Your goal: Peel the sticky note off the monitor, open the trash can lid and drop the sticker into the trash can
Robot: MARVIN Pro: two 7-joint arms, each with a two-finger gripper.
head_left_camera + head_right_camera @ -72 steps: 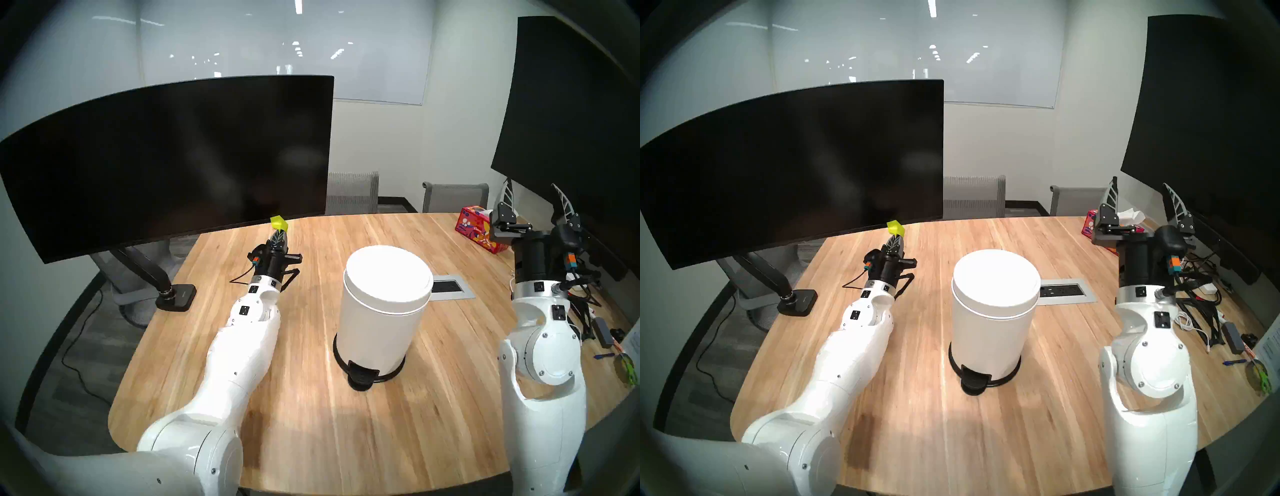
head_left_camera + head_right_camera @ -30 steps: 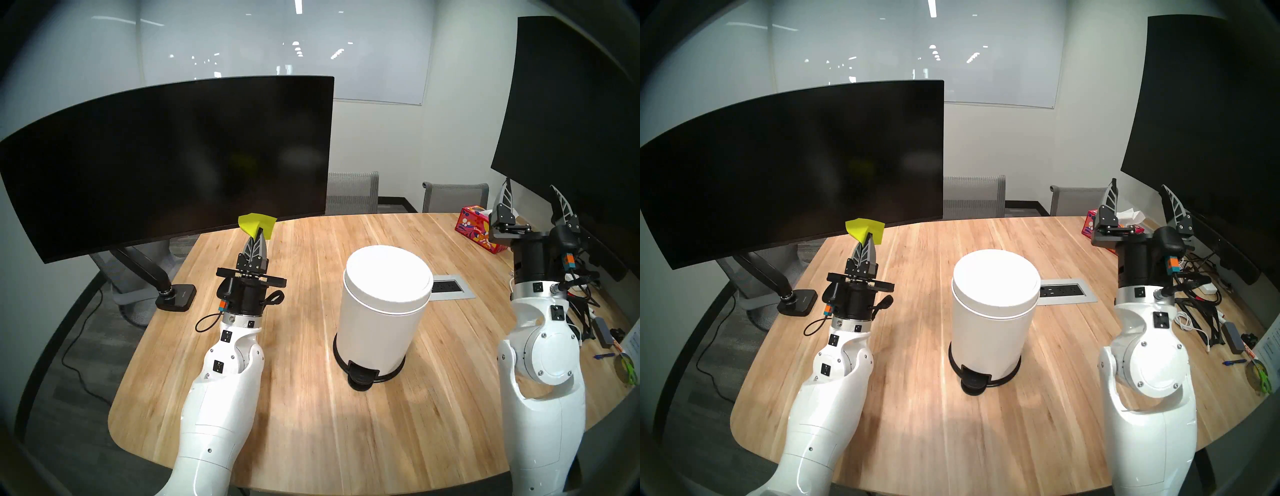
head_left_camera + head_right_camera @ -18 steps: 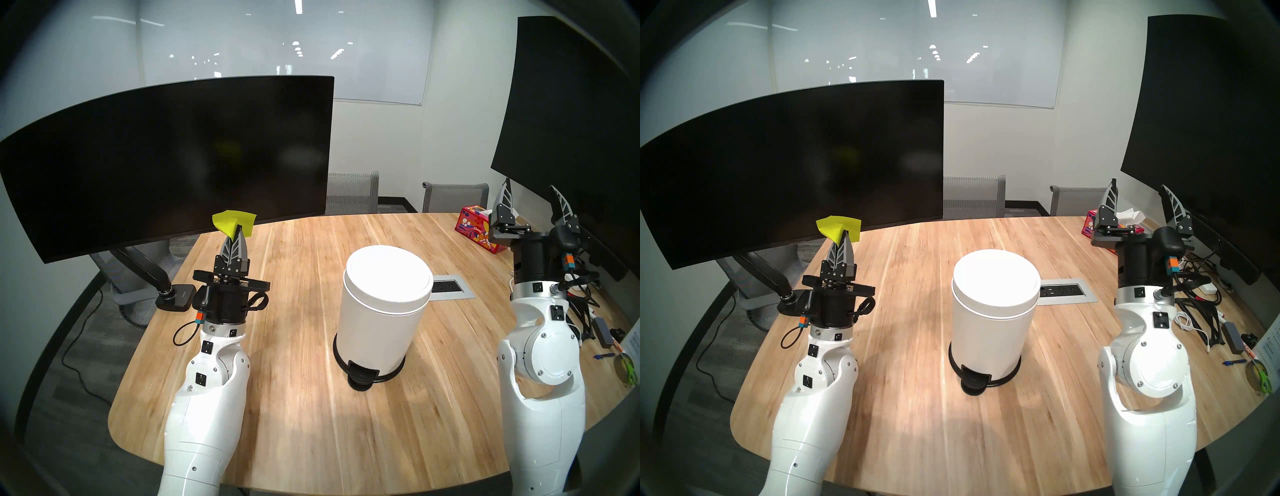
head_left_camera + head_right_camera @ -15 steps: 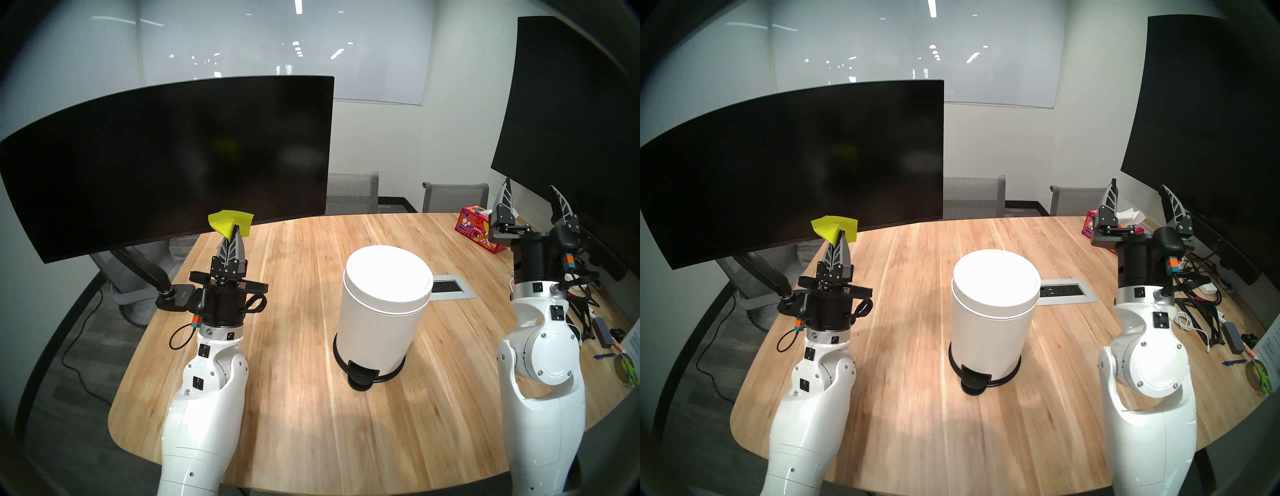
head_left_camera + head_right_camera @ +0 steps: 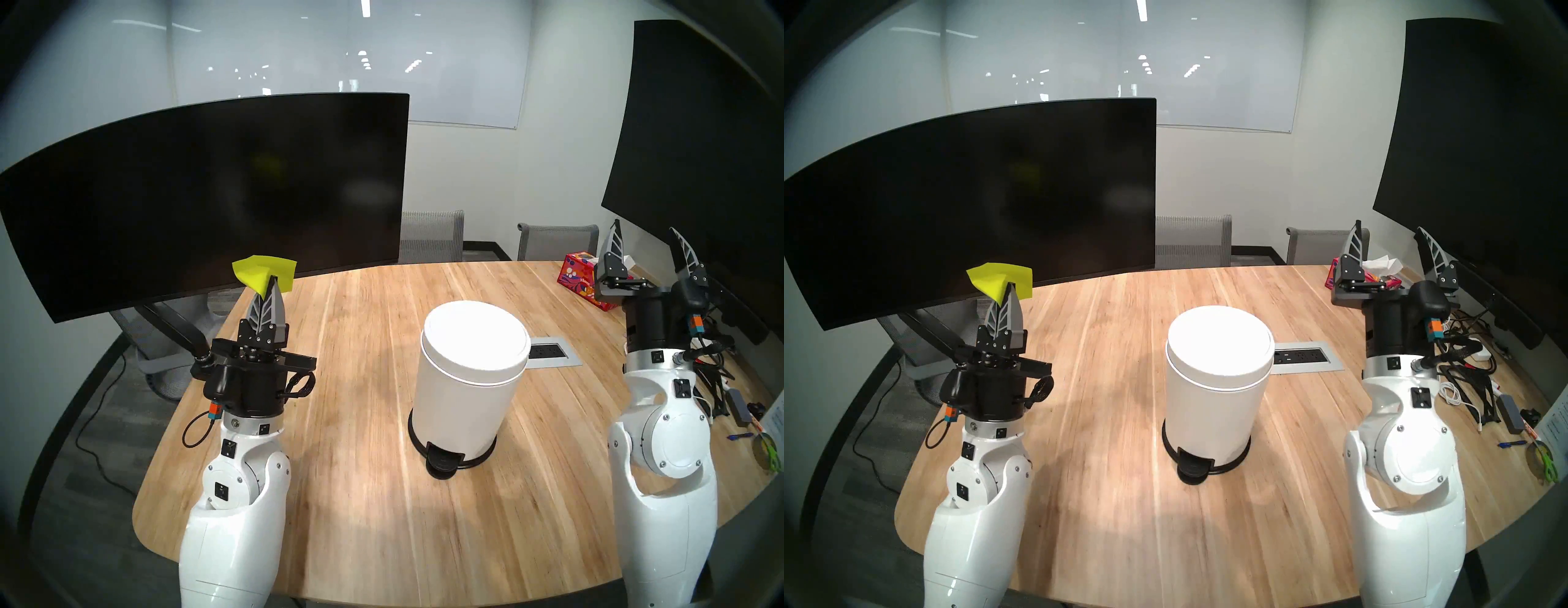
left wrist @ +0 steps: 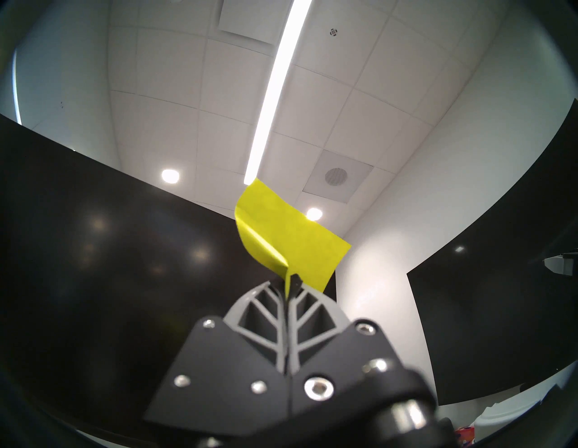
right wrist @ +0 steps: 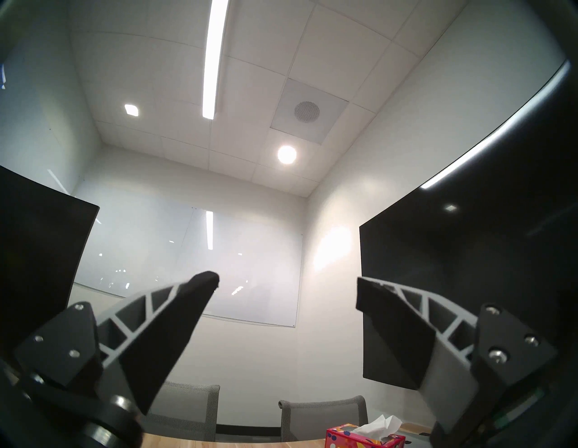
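Left gripper (image 5: 271,283), its two grey ribbed fingers (image 6: 266,316) pressed flat together and angled upward away from the robot, pinches one corner of the small bright yellow-green paper sticker (image 5: 262,271). That sheet fans out beyond and above the fingertips, creased where it is nipped, its free part leaning toward the gripper's right in the left wrist view (image 6: 287,237). It is clear of the wide curved black monitor (image 5: 203,191), which stands on its black jointed arm (image 5: 169,325) just beyond the gripper; in the head views the sticker overlaps the screen's lower edge, and a faint yellow reflection shows higher up on the glass.

To the right of the left gripper and nearer the robot, the small white cylindrical trash can (image 5: 469,382) stands upright on the pale wooden table (image 5: 360,488), well apart from the sticker. Its round white domed lid (image 5: 475,335) sits shut on top, and the black foot pedal (image 5: 443,460) faces the robot.

Right gripper (image 5: 649,242) is raised at the far right, pointing up, its fingers (image 7: 175,313) spread wide and empty. Just beyond it lies a red patterned tissue box (image 5: 581,276), with the second dark screen (image 5: 695,148) to its right.
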